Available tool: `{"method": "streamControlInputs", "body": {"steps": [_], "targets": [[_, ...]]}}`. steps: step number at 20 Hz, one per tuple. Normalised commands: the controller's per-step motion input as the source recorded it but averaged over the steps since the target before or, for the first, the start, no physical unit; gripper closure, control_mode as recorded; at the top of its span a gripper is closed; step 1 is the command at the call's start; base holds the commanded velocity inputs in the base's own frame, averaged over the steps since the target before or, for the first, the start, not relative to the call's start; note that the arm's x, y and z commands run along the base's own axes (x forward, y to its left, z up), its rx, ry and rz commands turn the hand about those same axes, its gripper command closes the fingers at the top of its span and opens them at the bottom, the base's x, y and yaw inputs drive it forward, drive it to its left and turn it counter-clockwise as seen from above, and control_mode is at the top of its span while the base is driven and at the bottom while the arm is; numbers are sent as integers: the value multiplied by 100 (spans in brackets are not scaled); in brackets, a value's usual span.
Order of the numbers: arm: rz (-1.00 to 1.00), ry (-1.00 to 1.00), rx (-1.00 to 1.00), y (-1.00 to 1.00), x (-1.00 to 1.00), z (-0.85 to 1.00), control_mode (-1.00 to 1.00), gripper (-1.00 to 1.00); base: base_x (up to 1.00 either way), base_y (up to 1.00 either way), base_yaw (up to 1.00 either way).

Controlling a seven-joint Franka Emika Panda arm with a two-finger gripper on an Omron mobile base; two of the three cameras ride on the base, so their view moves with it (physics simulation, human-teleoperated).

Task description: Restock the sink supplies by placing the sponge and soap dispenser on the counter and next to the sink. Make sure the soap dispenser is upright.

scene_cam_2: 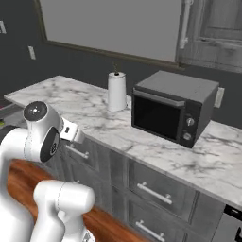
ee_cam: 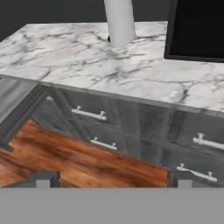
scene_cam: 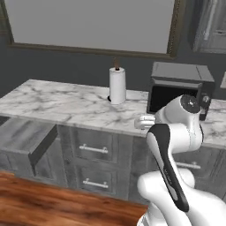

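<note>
Cut off and hidden around the microwave [scene_cam_2: 172,109]

Arm hides its lower front in the left base view; beside it, the paper-towel roll [ee_cam: 119,22] is cropped in the hand view.

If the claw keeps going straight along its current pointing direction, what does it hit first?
Probably the drawer fronts under the counter edge; the open claw aims slightly down at them, nothing between. Depth is unclear.
</note>
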Motion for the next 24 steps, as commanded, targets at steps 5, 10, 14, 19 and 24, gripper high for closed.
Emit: {"method": "streamControlInputs", "body": {"steps": [5,10,14,19,24], "targets": [[0,0,0,0,0,0,100,-100,64,100,6],[0,0,0,0,0,0,100,-100,46,100,0],[0,0,0,0,0,0,100,-100,24,100,-2],[0,0,0,0,0,0,100,-100,10,100,-5],[0,0,0,0,0,0,100,-100,-4,100,-12]]}}
